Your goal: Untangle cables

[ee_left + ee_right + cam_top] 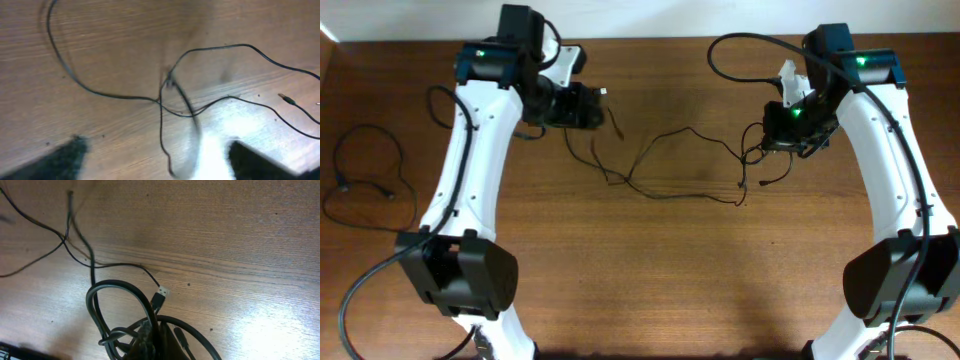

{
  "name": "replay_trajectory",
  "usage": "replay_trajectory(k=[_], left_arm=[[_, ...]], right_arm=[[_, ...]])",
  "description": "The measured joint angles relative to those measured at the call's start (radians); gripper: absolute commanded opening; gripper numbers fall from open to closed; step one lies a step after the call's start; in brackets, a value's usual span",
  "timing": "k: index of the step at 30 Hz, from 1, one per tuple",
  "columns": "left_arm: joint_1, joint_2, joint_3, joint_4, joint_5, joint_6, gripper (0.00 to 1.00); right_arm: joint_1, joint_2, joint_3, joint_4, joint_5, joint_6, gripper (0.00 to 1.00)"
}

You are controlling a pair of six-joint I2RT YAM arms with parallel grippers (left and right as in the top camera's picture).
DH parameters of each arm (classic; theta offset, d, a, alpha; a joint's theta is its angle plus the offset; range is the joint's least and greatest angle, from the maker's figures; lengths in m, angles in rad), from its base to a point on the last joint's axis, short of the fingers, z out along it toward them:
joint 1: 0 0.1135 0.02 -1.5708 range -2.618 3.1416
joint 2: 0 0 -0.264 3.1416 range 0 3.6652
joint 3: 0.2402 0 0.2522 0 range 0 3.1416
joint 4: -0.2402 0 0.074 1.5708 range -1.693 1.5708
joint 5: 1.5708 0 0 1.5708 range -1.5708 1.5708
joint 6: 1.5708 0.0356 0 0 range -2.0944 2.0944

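Observation:
The cables lie as thin black cords in loose loops across the middle of the wooden table, between my two arms. My left gripper hovers over their left end. In the left wrist view its blurred fingers stand wide apart and open, with one thin strand running on the table between them and a crossing of cords just beyond. My right gripper is shut on a bunched clump of cable loops at the right end. A small plug sticks out beside the clump.
A separate thin black cord lies looped at the table's far left. The thick black arm cable arcs over the back right. The back edge of the table runs close behind both grippers.

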Motion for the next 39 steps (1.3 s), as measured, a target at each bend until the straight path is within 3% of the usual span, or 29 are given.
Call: replay_trajectory(k=[5, 8, 13, 18, 24, 29, 32, 34, 39], left_arm=[[-0.018, 0.0, 0.0, 0.0, 0.024, 0.002, 1.0], [-0.018, 0.0, 0.0, 0.0, 0.114, 0.052, 0.99], [-0.018, 0.0, 0.0, 0.009, 0.281, 0.153, 0.79], [-0.029, 0.001, 0.0, 0.019, 0.366, 0.17, 0.7], [-0.114, 0.062, 0.0, 0.043, 0.426, 0.17, 0.67], [-0.209, 0.098, 0.0, 0.086, 0.453, 0.17, 0.52], [-0.256, 0.098, 0.0, 0.122, 0.46, 0.168, 0.5], [-0.277, 0.098, 0.0, 0.16, 0.46, 0.145, 0.51], [-0.335, 0.115, 0.0, 0.28, 0.345, -0.062, 0.48]], right_arm=[[0.0, 0.0, 0.0, 0.0, -0.006, 0.0, 0.04], [0.0, 0.0, 0.0, 0.0, -0.006, 0.0, 0.04], [0.0, 0.0, 0.0, 0.0, -0.006, 0.0, 0.04], [0.0, 0.0, 0.0, 0.033, -0.058, 0.001, 0.04], [0.0, 0.0, 0.0, 0.139, -0.11, 0.138, 0.04], [0.0, 0.0, 0.0, 0.208, -0.114, 0.267, 0.04], [0.0, 0.0, 0.0, 0.267, -0.119, 0.359, 0.04], [0.0, 0.0, 0.0, 0.287, -0.118, 0.404, 0.04], [0.0, 0.0, 0.0, 0.3, -0.119, 0.455, 0.04]])
